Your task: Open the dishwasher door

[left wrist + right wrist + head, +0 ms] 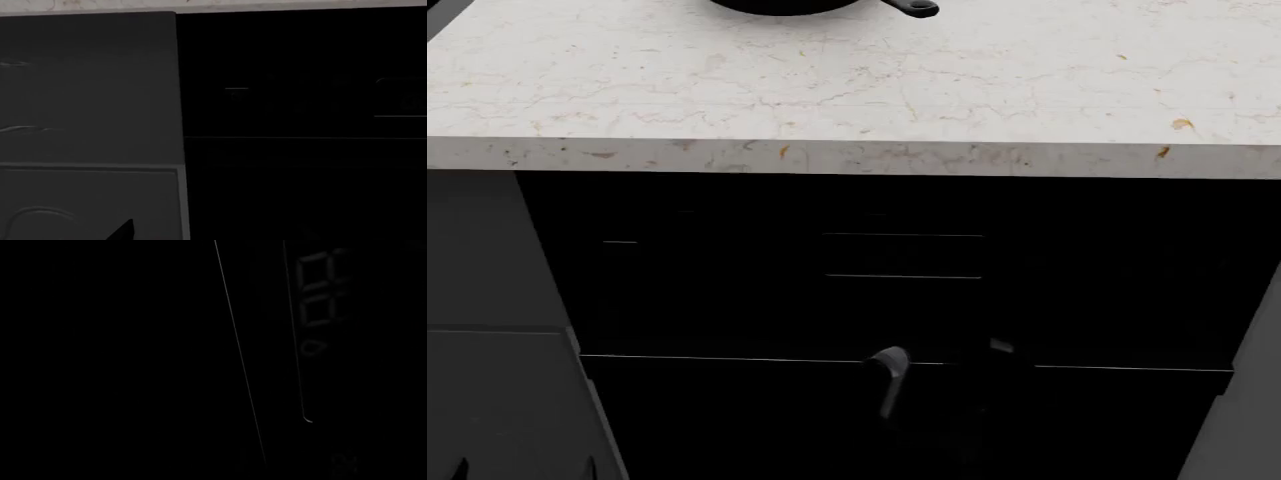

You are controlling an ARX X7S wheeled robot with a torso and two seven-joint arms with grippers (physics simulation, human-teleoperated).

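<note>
From my left wrist camera I see the black dishwasher door (300, 190) beneath its control strip (300, 75), grey cabinet panels (87, 90) alongside, and a pale countertop edge (200, 5) above.

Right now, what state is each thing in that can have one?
dishwasher door: thin pale top edge showing, whether shut or just cracked open can't be told.
control strip: display looks unlit.
right gripper: at the door's top edge, too dark to read.
pan: resting on the countertop.
</note>
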